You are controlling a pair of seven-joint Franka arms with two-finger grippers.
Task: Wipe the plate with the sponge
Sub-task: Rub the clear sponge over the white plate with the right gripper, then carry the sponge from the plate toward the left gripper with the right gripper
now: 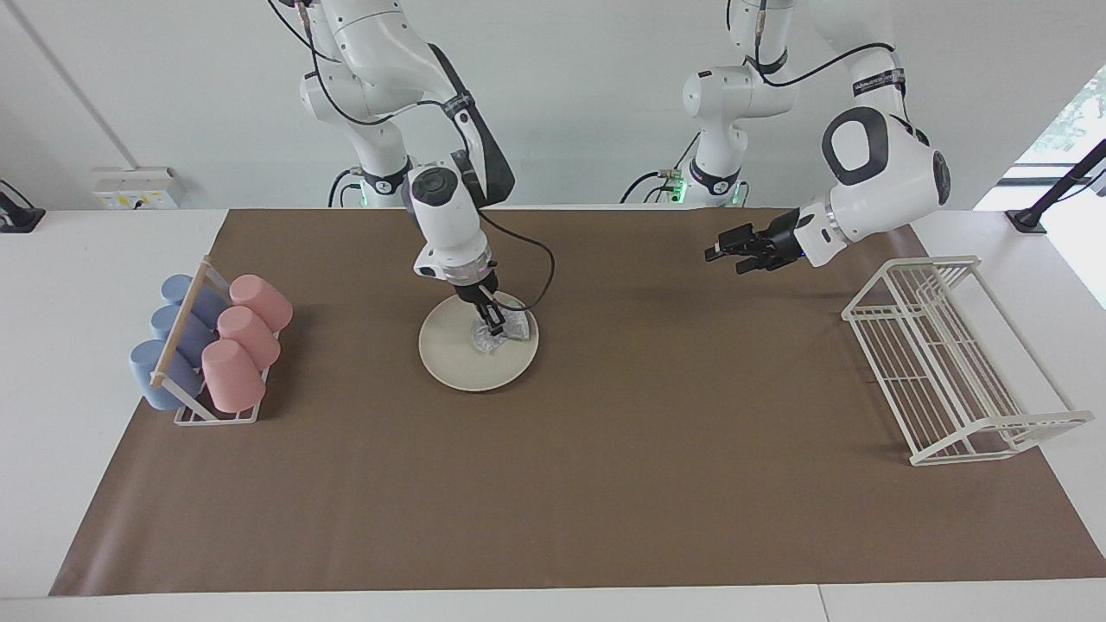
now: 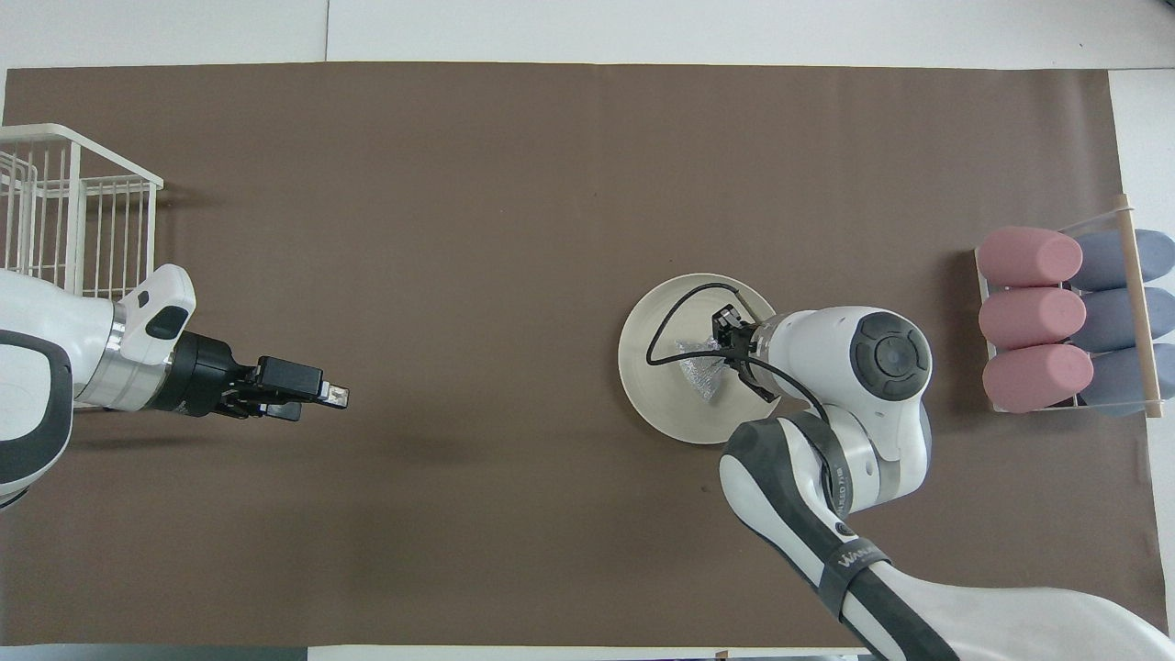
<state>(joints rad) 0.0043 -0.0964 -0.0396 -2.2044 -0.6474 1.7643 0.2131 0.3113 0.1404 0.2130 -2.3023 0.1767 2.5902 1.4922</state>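
The cream-white plate [image 1: 449, 352] [image 2: 654, 390] lies on the brown mat, toward the right arm's end of the table. The silvery mesh sponge [image 1: 505, 333] [image 2: 699, 375] rests on the plate, in the part nearer to the robots and toward the left arm's end. My right gripper [image 1: 495, 326] [image 2: 725, 338] points down onto the plate and is shut on the sponge, pressing it against the plate. Over bare mat, my left gripper [image 1: 719, 252] [image 2: 336, 397] waits in the air, open and holding nothing.
A holder with pink cups [image 1: 244, 339] [image 2: 1033, 317] and blue cups [image 1: 173, 333] stands at the right arm's end. A white wire rack [image 1: 942, 363] [image 2: 73, 216] stands at the left arm's end. The brown mat [image 1: 605, 484] covers the table.
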